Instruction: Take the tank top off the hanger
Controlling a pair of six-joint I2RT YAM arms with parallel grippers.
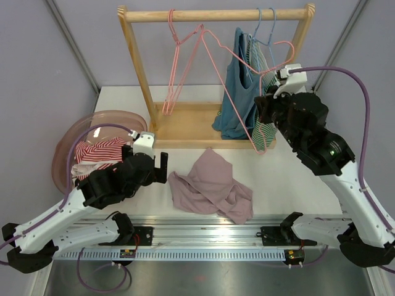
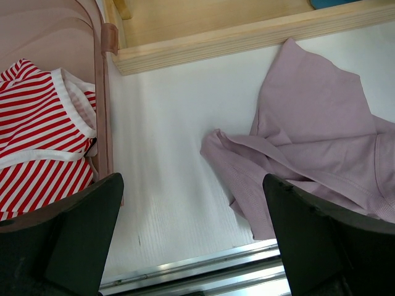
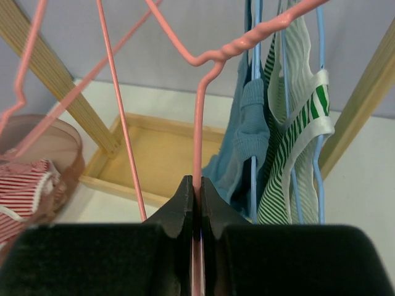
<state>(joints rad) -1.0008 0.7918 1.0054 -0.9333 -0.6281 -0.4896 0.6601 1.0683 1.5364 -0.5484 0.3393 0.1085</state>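
Pink hanger (image 3: pixel 199 123) clamped by right end effector (image 3: pixel 196 182), wrist view; left end effector (image 2: pixel 191 185) wide, empty.

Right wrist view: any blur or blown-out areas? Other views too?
Right wrist: right fingers near the lens soft and dark, hanger sharp. Left wrist: table nearly washed out, left fingers dark blurs. Top external: even light, soft shadows, sharp.

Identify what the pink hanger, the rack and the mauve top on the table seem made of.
Pink hanger: probably coated metal wire; thin, smooth, twisted at the neck.
Rack: pale unpainted wood, matte, visible grain.
Mauve top: soft knit fabric, fibre unclear; lies crumpled in folds.
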